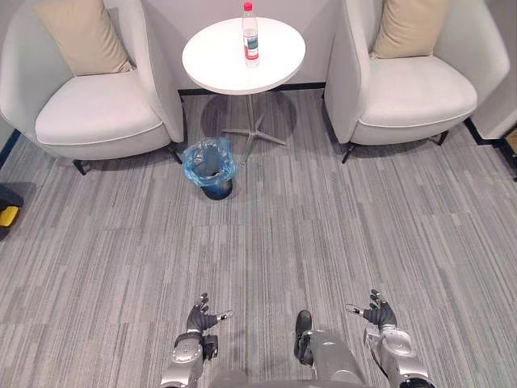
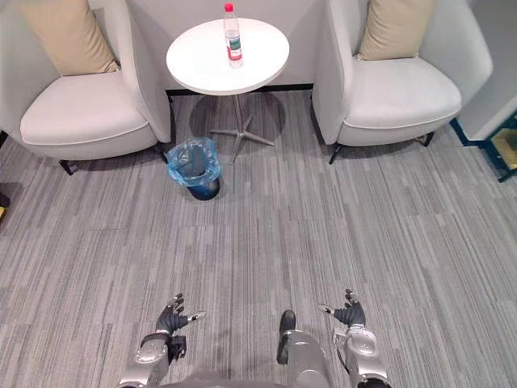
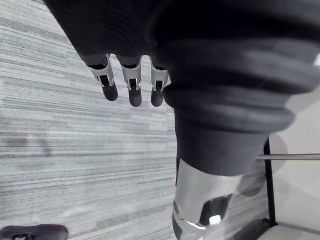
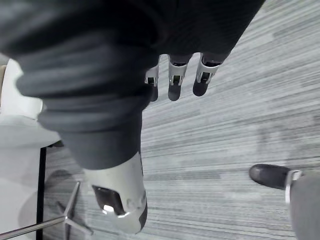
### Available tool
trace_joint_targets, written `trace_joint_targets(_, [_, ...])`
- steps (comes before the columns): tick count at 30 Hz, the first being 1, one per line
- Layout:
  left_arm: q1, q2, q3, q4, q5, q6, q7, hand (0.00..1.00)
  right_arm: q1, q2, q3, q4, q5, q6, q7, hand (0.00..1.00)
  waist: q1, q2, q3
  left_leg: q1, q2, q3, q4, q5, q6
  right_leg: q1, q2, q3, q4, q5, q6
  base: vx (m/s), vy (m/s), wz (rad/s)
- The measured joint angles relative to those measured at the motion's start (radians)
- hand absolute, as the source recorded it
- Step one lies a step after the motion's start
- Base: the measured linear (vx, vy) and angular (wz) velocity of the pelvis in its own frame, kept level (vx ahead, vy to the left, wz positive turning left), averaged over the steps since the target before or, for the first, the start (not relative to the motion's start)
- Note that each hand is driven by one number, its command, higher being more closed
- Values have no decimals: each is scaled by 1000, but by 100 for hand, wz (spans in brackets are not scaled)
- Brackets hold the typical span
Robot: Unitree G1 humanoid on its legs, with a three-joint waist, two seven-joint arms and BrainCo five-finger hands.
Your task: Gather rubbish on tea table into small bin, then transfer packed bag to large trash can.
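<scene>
Across far side of grey striped carpet (image 1: 323, 226), two white seats: left armchair (image 1: 89, 113) and right armchair (image 1: 412, 97), each with beige cushion (image 1: 85, 36) against back. Between them, round white surface (image 1: 218, 61) on metal foot. Small bin (image 1: 216, 189), lined with blue bag (image 1: 194, 160), on carpet just beside that foot, near left armchair. Plastic bottle (image 1: 251, 36), red cap, upright on surface, near the middle. Left robot hand (image 1: 199, 317) and right robot hand (image 1: 378, 314) low over carpet, well apart from bin, fingers spread and relaxed, grasping nothing.

No print is legible anywhere; the clear plastic bottle (image 1: 251, 36) at top centre wears a red label with lettering too small to read.
</scene>
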Motion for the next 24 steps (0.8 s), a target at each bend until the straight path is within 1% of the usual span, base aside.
trace_joint_targets(1, [-3, 0, 1, -6, 0, 0, 0, 0, 1, 2, -3, -4, 4, -2, -1, 0, 7, -6, 1, -73, -1, 29, -36, -13, 20, 48, -2, 9, -31, -8, 3, 319, -72, -14])
trace_joint_targets(2, [-3, -1, 1, -8, -1, 0, 0, 0, -1, 2, -9, -4, 5, -2, -2, 0, 7, -7, 2, -96, -2, 41, -73, -16, 26, 60, -2, 12, -40, -8, 4, 320, -13, -24])
trace_joint_targets(3, [-3, -2, 1, -9, -1, 0, 0, 0, -11, 3, -19, -4, 9, -1, -3, 0, 15, -6, 3, -138, -20, 58, -195, -21, 34, 78, -9, 26, -58, -9, 6, 253, 34, -25])
trace_joint_targets(4, [-3, -2, 1, -9, -1, 0, 1, 0, -14, 4, -26, -4, 12, 0, -3, 0, 21, -9, 6, -150, -37, 63, -281, -20, 33, 86, -19, 32, -66, -12, 12, 314, 85, -29])
trace_joint_targets(5, [-4, -9, 1, -9, -1, 1, 1, 0, -12, 10, -44, -3, 13, 1, -3, 0, 29, -14, 10, -149, -83, 61, -472, -8, 26, 111, -38, 41, -83, -22, 32, 379, 160, -13])
trace_joint_targets(6, [0, -18, 1, -10, -1, 1, 1, 0, -7, 8, -58, -1, 13, 1, -5, 0, 30, -8, 7, -129, -118, 51, -682, 40, -2, 136, -48, 42, -100, -35, 53, 394, 182, -4])
trace_joint_targets(7, [1, -23, 0, -10, -2, 1, 0, 0, -4, 4, -61, -1, 13, 1, -6, 0, 31, 0, 6, -116, -126, 41, -777, 74, -6, 147, -46, 44, -106, -43, 65, 412, 227, -7])
trace_joint_targets(8, [11, -30, 0, -9, -2, 0, 0, 0, -2, -10, -60, 2, 13, 2, -6, 0, 35, 27, 5, -99, -126, 25, -897, 129, -5, 165, -29, 56, -105, -69, 87, 362, 229, -26])
trace_joint_targets(9, [22, -22, 2, -6, -2, 2, 1, 0, -3, -6, -48, 10, 13, 3, -6, 0, 36, 32, -2, -81, -126, 20, -894, 233, 39, 188, -34, 78, -100, -94, 109, 364, 227, -34])
trace_joint_targets(10, [27, -18, 2, -6, -2, 2, 0, 0, -3, -3, -38, 10, 13, 3, -6, 0, 37, 16, -1, -74, -138, 22, -886, 248, 61, 198, -48, 88, -99, -107, 121, 372, 204, -31])
trace_joint_targets(11, [34, -7, 2, -6, -2, 2, 0, 0, -3, 7, -28, 10, 12, 2, -3, 0, 43, -19, -5, -83, -167, 28, -844, 235, 88, 201, -81, 98, -83, -139, 139, 384, 176, -25])
trace_joint_targets(12, [34, -3, 1, -6, -2, 3, -1, 0, -3, 15, -28, 15, 11, 2, -2, 0, 58, -48, -8, -92, -190, 50, -798, 183, 116, 190, -115, 112, -32, -173, 158, 394, 159, -27])
trace_joint_targets(13, [33, -7, 1, -6, -2, 4, -1, 0, -1, 12, -28, 29, 11, 2, 0, 0, 62, -55, -9, -91, -198, 60, -780, 157, 121, 170, -129, 126, 18, -186, 173, 390, 166, -25])
trace_joint_targets(14, [36, -15, -5, -3, -4, 4, -2, 0, -8, 7, -30, 45, 6, 3, 2, 0, 59, -51, -11, -72, -211, 71, -771, 126, 137, 108, -153, 152, 174, -198, 194, 387, 187, -18])
trace_joint_targets(15, [39, -12, -8, -1, -5, 4, -2, 0, -10, 12, -29, 48, -3, 3, 4, 0, 57, -52, -11, -24, -231, 82, -795, 107, 146, 34, -182, 179, 377, -185, 245, 385, 202, -10])
trace_joint_targets(16, [40, -9, -10, 1, -6, 5, -2, 0, -6, 14, -27, 48, -6, 4, 6, 0, 55, -53, -11, 6, -242, 82, -811, 99, 151, -5, -199, 187, 476, -165, 295, 421, 186, 3])
trace_joint_targets(17, [40, 1, -26, 1, -7, 5, -2, 0, 7, 18, -26, 49, -7, 4, 10, 0, 50, -53, -11, 63, -259, 77, -833, 79, 154, -59, -220, 187, 646, -146, 338, 438, 146, 9])
trace_joint_targets(18, [40, 8, -33, 1, -7, 5, -2, 0, 10, 18, -25, 50, -7, 5, 14, 0, 48, -52, -11, 89, -265, 73, -840, 75, 161, -81, -230, 178, 704, -154, 327, 523, 136, 25])
trace_joint_targets(19, [40, 23, -41, 1, -7, 5, -2, 0, 13, 19, -22, 50, -7, 5, 20, 0, 32, -51, -11, 133, -271, 59, -845, 65, 177, -120, -241, 142, 778, -186, 274, 511, 82, 42])
trace_joint_targets(20, [38, 32, -43, 2, -6, 5, -1, 0, 9, 16, -5, 50, -8, 5, 20, 0, 15, -50, -12, 170, -272, 42, -862, 59, 180, -154, -245, 89, 779, -208, 241, 418, 31, 47])
trace_joint_targets(21, [36, 36, -42, 1, -7, 4, -1, 0, 5, 16, 1, 50, -9, 5, 20, 0, 6, -49, -12, 186, -270, 33, -875, 60, 180, -173, -242, 64, 759, -218, 225, 390, -21, 48])
trace_joint_targets(22, [24, 39, -39, 2, -7, 5, 0, 0, 0, 15, 2, 50, -9, 5, 20, 0, 1, -39, -8, 207, -251, 19, -883, 60, 180, -222, -219, 24, 659, -234, 194, 353, -68, 29])
trace_joint_targets(23, [18, 37, -39, 1, -7, 5, 0, 0, -2, 13, 2, 50, -9, 5, 20, 0, 1, -33, -8, 213, -240, 7, -883, 60, 180, -240, -203, 18, 598, -235, 189, 405, -128, 43])
trace_joint_targets(24, [8, 32, -38, 1, -7, 4, 0, 0, -2, 7, 1, 51, -8, 5, 20, 0, -1, -20, -1, 231, -219, -20, -883, 59, 178, -251, -171, 22, 456, -225, 180, 332, -139, 40])
